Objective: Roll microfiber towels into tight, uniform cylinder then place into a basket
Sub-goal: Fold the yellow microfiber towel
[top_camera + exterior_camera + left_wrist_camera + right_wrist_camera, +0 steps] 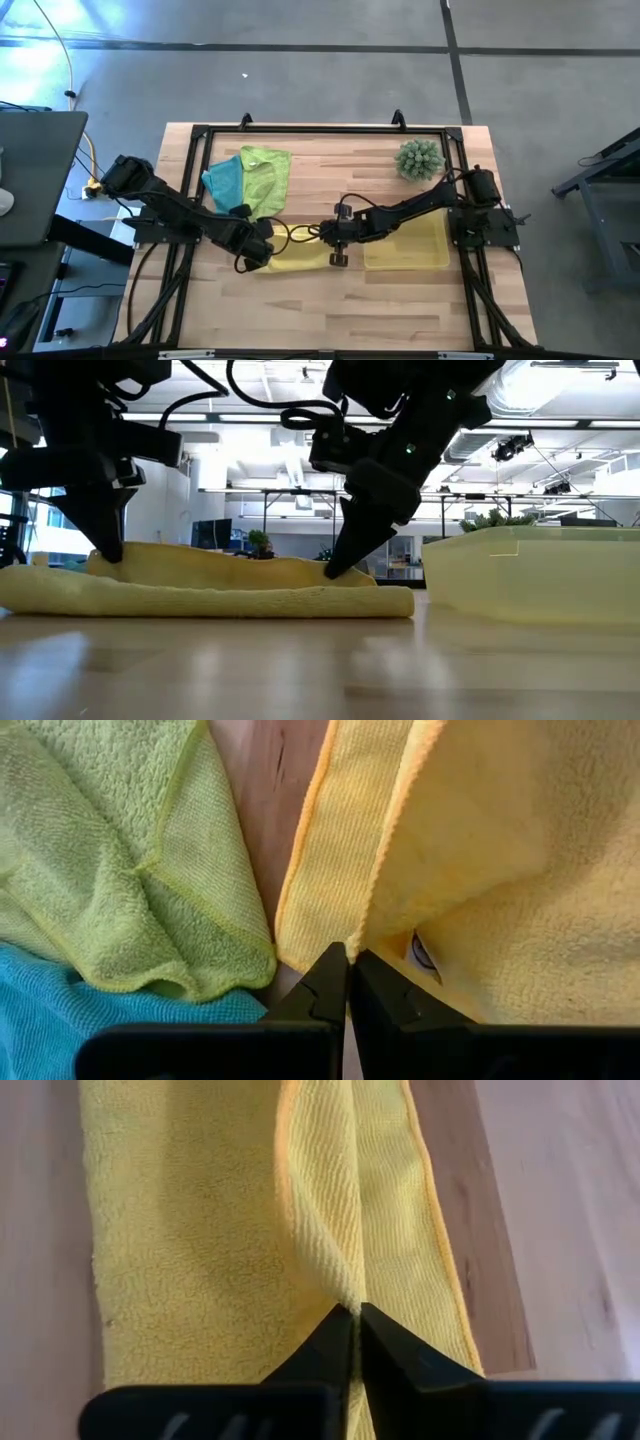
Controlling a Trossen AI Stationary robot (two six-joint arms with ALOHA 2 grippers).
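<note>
the yellow towel [300, 259] is found lying folded into a long flat strip on the wooden surface [330, 165], at the near middle, just beside the basket [407, 247] on that basket's left in the high view. the left gripper [262, 254] is set at the strip's left end, its fingers [322, 988] pressed together on a raised fold of the yellow towel's edge, as seen in the left wrist view. the right gripper [338, 257] is set at the strip's right end, near the basket, with its fingers [330, 1342] closed to a narrow slit and a ridge of yellow cloth pinched up between the tips. in the low view both grippers are seen holding up the upper layer of the towel, which is lifted slightly above the lower layer along its length. the lime green towel [265, 175] and the teal blue towel [224, 180] are noted lying crumpled together at the far left of the surface, touching each other, the green one partly over the blue. the basket is seen standing on the surface under the right arm; its contents cannot be told. a spiky green plant [419, 159] is recorded at the far right of the surface, apart from the basket.
</note>
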